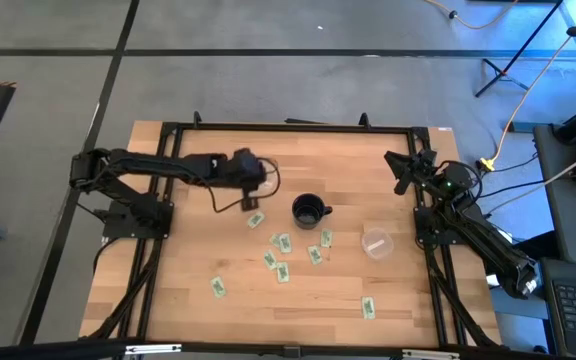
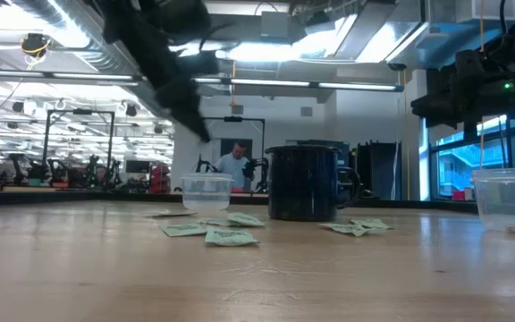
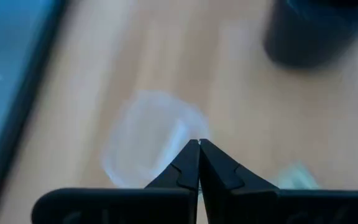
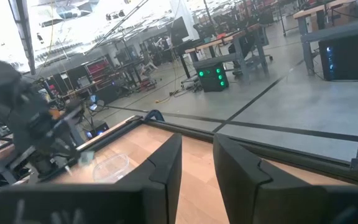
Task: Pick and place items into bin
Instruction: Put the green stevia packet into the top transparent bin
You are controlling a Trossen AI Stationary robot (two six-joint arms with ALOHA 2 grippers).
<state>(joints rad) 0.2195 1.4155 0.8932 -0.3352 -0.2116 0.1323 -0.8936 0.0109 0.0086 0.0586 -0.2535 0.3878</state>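
**Left claw clenched, raised over the far-left of the table; packets loose mid-table**

The packets (image 1: pixel 282 243) lie scattered flat on the wood, most in a loose cluster just near-left of the black mug (image 1: pixel 309 211), one off toward the near-left (image 1: pixel 217 287), one toward the near-right (image 1: pixel 368 308). Another sits inside a clear container at the far-left.

Clear plastic cup (image 1: pixel 376 243) stands right of the mug, apart from it, with packets between them.

Left gripper (image 3: pixel 199 144) is clenched tight, fingertips meeting, nothing visible between them. It hangs above the table, left of the mug, past the packet cluster's far edge.

Right gripper (image 4: pixel 197 155) is parked at the far-right table edge, fingers slightly apart with nothing between them.

A person shows in the room beyond, in the low view.
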